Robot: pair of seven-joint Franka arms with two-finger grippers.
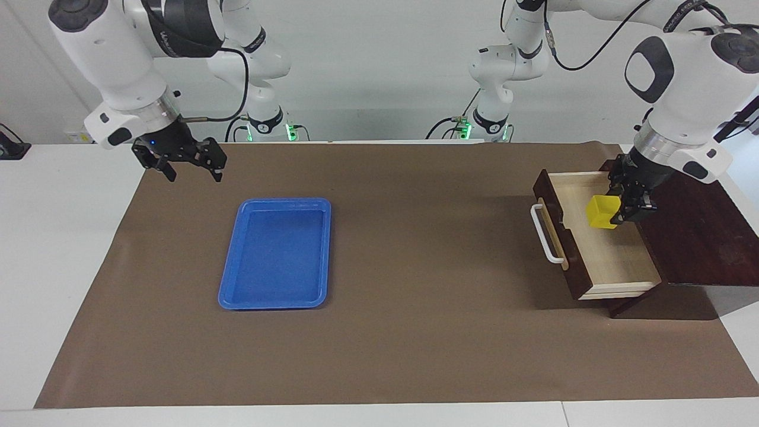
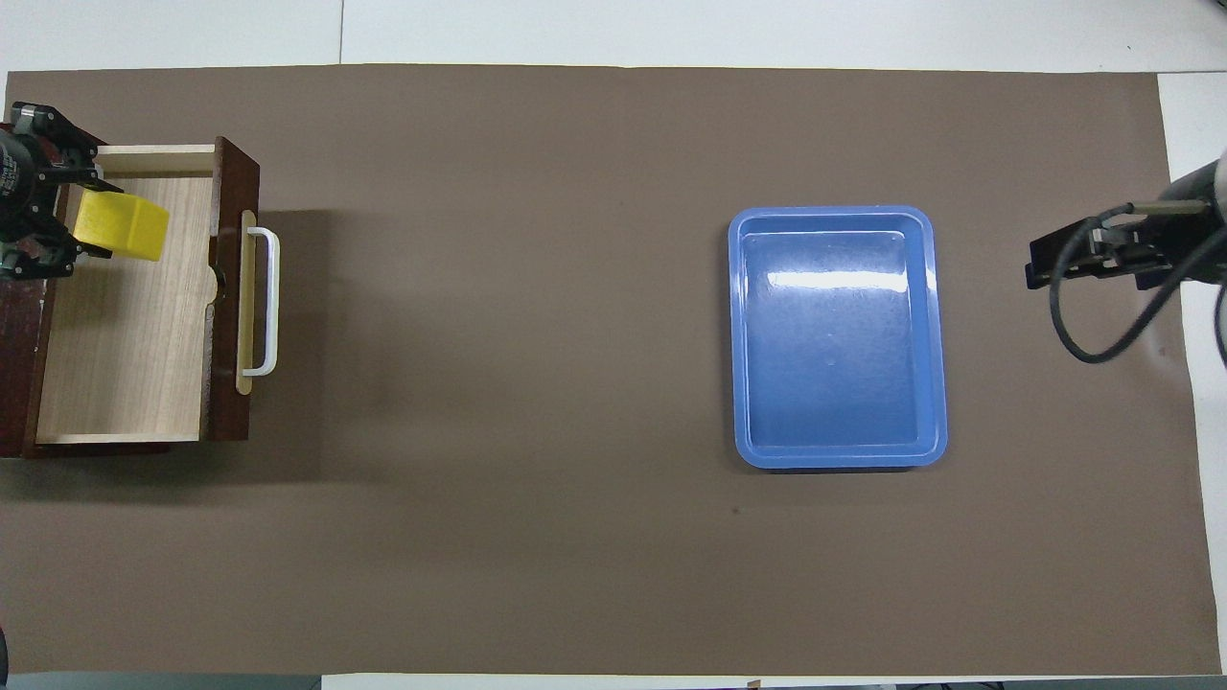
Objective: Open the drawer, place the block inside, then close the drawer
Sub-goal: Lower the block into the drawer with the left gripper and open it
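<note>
The worktop [image 1: 415,344] is carrying a blue tray [image 1: 276,255] and the drawer [image 1: 599,249], which is standing pulled out so the block [image 1: 602,212] can drop in. The left end effector [image 1: 625,204] is pinching the block over the drawer's pale interior. The right end effector [image 1: 188,163] is moving spread wide over the worktop's edge, clear of the work.

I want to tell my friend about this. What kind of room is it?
Probably a robot test lab: two white robot arms at a white table with a brown paper mat, plain walls, few props.
</note>
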